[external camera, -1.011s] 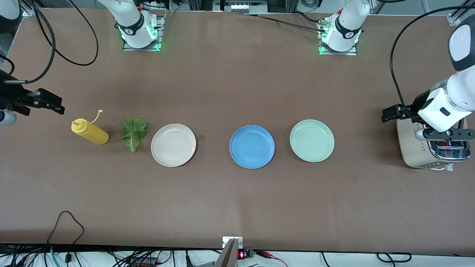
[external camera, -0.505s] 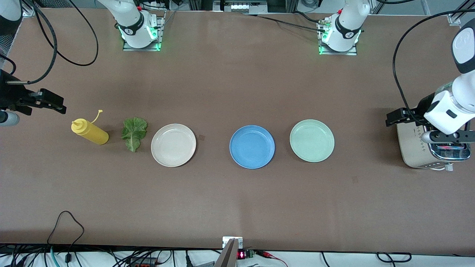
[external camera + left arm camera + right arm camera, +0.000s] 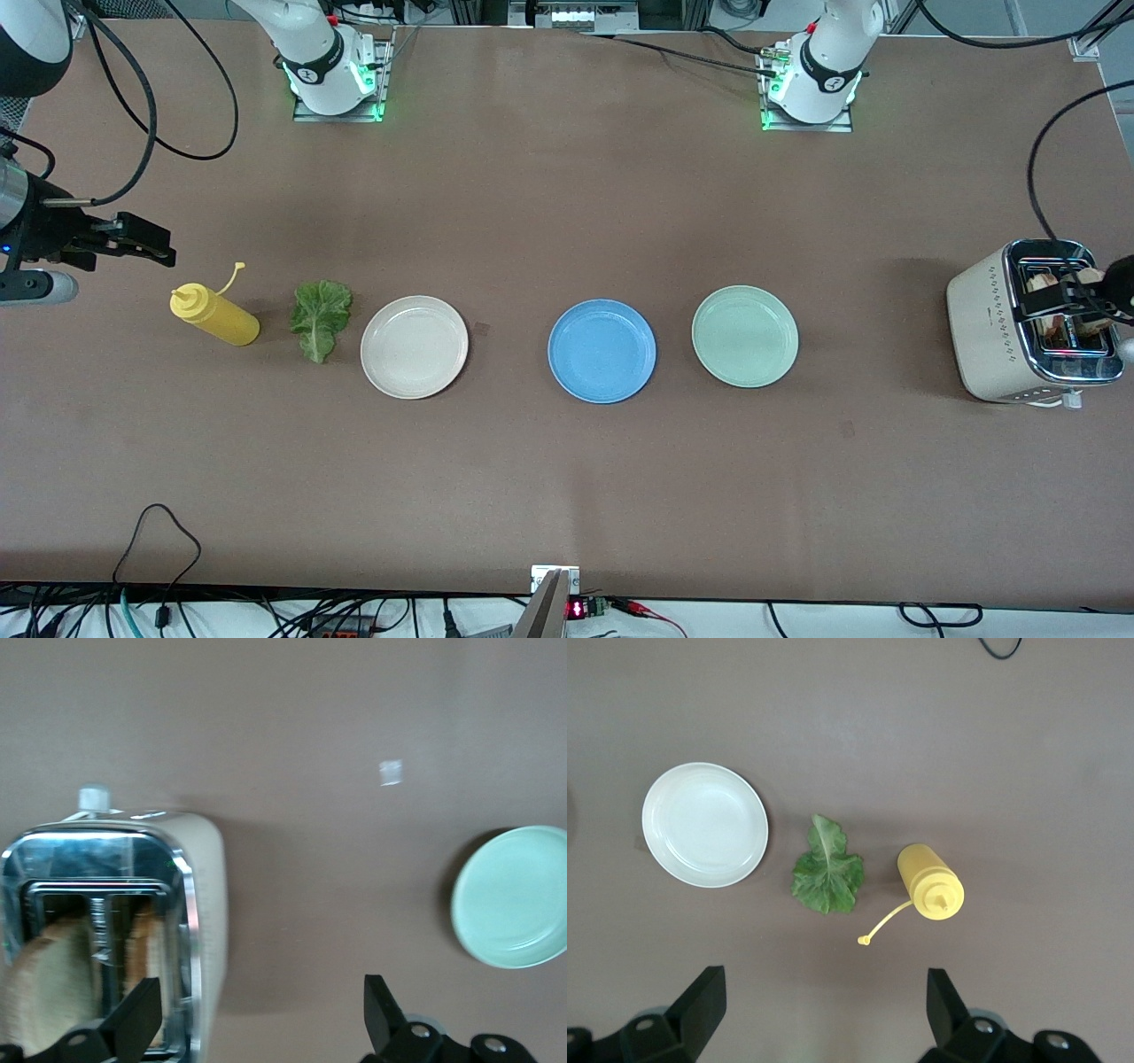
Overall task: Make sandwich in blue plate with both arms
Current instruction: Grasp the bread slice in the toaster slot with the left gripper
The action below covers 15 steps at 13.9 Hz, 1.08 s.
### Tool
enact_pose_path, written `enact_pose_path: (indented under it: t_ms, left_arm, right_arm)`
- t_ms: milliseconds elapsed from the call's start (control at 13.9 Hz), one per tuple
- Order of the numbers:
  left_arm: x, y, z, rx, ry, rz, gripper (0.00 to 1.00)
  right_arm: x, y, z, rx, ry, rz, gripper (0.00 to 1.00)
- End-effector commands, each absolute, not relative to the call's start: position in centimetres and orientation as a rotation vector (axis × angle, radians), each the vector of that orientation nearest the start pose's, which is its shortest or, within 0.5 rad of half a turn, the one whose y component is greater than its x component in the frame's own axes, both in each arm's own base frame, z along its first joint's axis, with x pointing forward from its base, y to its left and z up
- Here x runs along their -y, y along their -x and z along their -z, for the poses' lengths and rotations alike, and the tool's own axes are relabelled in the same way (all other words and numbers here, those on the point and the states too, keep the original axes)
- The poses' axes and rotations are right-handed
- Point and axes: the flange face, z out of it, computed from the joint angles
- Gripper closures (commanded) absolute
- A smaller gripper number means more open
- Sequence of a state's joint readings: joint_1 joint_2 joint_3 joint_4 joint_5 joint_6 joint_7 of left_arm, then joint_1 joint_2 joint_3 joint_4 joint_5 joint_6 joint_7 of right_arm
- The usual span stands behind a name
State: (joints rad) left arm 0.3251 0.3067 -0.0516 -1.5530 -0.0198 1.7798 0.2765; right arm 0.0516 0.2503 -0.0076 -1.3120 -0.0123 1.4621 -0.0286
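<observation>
Sitting empty near the middle of the counter point(image 3: 567, 496), the blue plate point(image 3: 601, 351) lies well apart from both of our hands. We see the pale green plate point(image 3: 744, 336) just beside it toward the left arm's end, and the beige-white plate point(image 3: 414, 346) toward the right arm's end.

Our left hand point(image 3: 257, 1028) hangs with its fingers spread wide and released, over the toaster point(image 3: 1028, 322) at its own end of the counter. Tan bread slices point(image 3: 49, 979) stand in the toaster's slots, right under one finger, and the green plate shows off to the side of that hand.

Our right hand point(image 3: 824, 1014) hovers over the opposite end, fingers likewise spread and holding nothing. Below it lie the yellow squeeze bottle point(image 3: 213, 315), the lettuce leaf point(image 3: 320, 319) just beside the bottle, and then the beige-white plate.
</observation>
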Motion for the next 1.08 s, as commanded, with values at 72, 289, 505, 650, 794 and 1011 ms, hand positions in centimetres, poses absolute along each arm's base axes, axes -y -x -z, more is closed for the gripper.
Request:
enact_pose_path:
  t_ms: [72, 289, 505, 650, 794, 1011]
  left_arm:
    - [-23.1, -61.1, -43.1, -0.085, 3.203, -0.152, 0.0]
    - [-26.5, -60.4, -40.1, -0.126, 3.202, -0.178, 0.0]
    - [-26.5, -59.3, -37.9, -0.109, 3.221, -0.26, 0.08]
    - [-26.1, -58.6, -37.0, -0.089, 3.234, -0.324, 0.13]
    - [-26.0, -58.3, -36.9, -0.09, 3.239, -0.352, 0.22]
    - [-25.8, -58.0, -36.7, -0.093, 3.246, -0.392, 0.57]
  right_arm:
    - [-3.5, -61.0, -56.8, 0.109, 3.141, -0.326, 0.0]
    - [-3.6, -60.7, -56.2, 0.112, 3.136, -0.362, 0.0]
    - [-3.3, -60.2, -55.4, 0.107, 3.133, -0.391, 0.0]
    - [-3.5, -59.7, -55.2, 0.112, 3.132, -0.396, 0.0]
    - [-3.5, -59.3, -55.1, 0.112, 3.132, -0.396, 0.0]
    - [-3.3, -58.6, -54.6, 0.11, 3.131, -0.403, 0.0]
